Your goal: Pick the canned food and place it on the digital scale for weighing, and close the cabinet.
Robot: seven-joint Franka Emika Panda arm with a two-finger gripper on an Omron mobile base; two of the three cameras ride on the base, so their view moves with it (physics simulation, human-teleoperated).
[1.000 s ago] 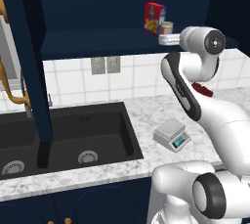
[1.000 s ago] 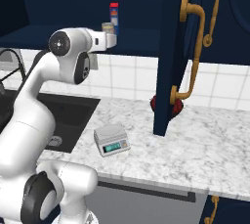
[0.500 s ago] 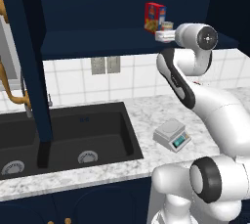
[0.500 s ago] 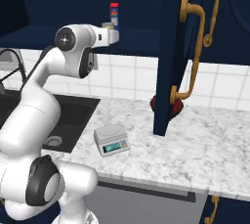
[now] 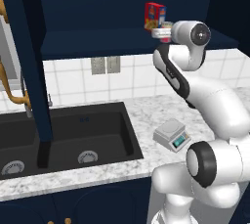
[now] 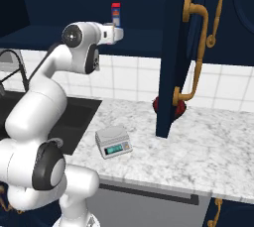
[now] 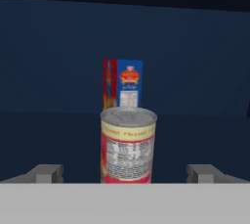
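Note:
The canned food, red-and-cream label and silver top, stands upright on the shelf of the open navy cabinet, straight ahead of my hand. My gripper is open, its fingertips wide to either side of the can and not touching it. From the left base view the gripper is at the shelf's edge, with the can just past it. The digital scale sits on the marble counter below, its plate bare; from the other side the scale lies right of my arm.
A red and yellow box stands right behind the can. The cabinet doors hang open with brass handles, one door over the black sink. Something red lies behind the right door.
The hand has risen slightly and pushed in toward the cabinet shelf, closer to the can. The jaws have stayed wide apart. Nothing else has moved.

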